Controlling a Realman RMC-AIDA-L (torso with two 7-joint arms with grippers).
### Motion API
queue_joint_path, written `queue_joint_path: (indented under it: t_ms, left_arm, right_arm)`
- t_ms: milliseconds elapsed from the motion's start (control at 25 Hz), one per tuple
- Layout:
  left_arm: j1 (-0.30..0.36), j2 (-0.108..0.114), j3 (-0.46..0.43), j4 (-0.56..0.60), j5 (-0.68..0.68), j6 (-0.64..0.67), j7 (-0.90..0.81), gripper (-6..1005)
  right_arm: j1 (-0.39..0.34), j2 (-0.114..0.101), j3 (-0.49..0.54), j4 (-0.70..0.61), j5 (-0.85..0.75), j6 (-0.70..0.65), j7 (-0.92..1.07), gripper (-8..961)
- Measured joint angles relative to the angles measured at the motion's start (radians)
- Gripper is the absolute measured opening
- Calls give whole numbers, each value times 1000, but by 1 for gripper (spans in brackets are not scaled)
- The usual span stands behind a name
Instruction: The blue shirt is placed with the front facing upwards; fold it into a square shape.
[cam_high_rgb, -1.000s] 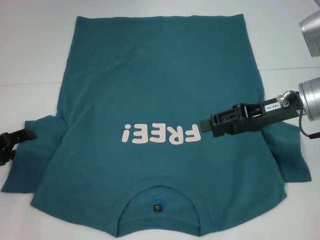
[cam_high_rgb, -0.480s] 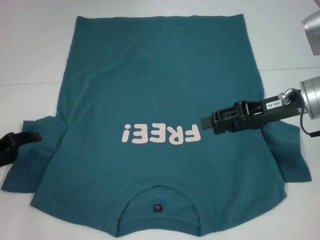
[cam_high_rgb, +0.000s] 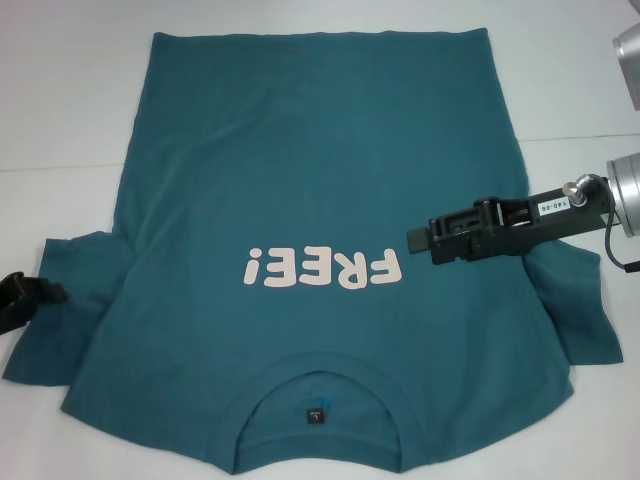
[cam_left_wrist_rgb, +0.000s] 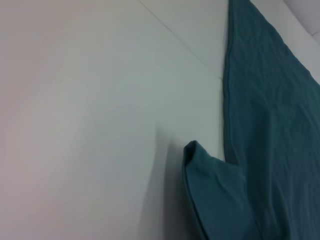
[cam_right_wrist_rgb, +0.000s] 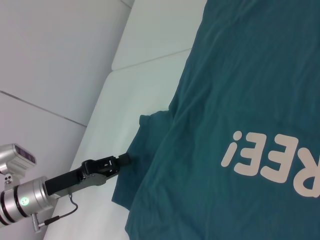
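Looking down, you see:
Shirt: the teal-blue cotton T-shirt with pale "FREE!" lettering (cam_high_rgb: 320, 250) lies flat, front up, filling the white bench (cam_high_rgb: 60, 100), collar at the near edge.
Right gripper (cam_high_rgb: 412, 240): above the chest beside the lettering; fingers' state unclear, holding nothing.
Left gripper (cam_high_rgb: 55, 292): at the left sleeve's edge; you cannot tell its fingers' state.

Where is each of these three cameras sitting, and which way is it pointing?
Head view: sits on the robot's head, looks forward and down at the blue shirt on the white table; right gripper over the shirt, left gripper by a sleeve.
Left wrist view: on the left arm, shows the shirt's edge and sleeve; none of the robot.
Right wrist view: on the right arm, looks across the shirt to the left gripper.
All three share the shirt.
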Motion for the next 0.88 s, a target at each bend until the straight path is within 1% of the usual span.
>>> queue_joint_path:
  t_ms: [80,320,480,560,720,880]
  left_arm:
    - [0,0,0,1,0,0,0,283]
    - [0,0,0,3,1,11,4,163]
    - [-5,1,3,18,3,47,6,83]
    - [-11,6,6,28,8,71,6,51]
    - [-27,26,20,55,14,103,-8,1]
    - [-37,38,24,96,48,120,-45,1]
  right_arm:
    - [-1,0,2,-1,0,0,0,634]
    - [-1,0,5,-1,0,0,0,634]
    - [-2,0,12,1,0,0,0,633]
    - [-2,0,15,1,0,0,0,633]
    - [-2,0,18,1,0,0,0,633]
    - [-4,0,19,2,0,0,0,633]
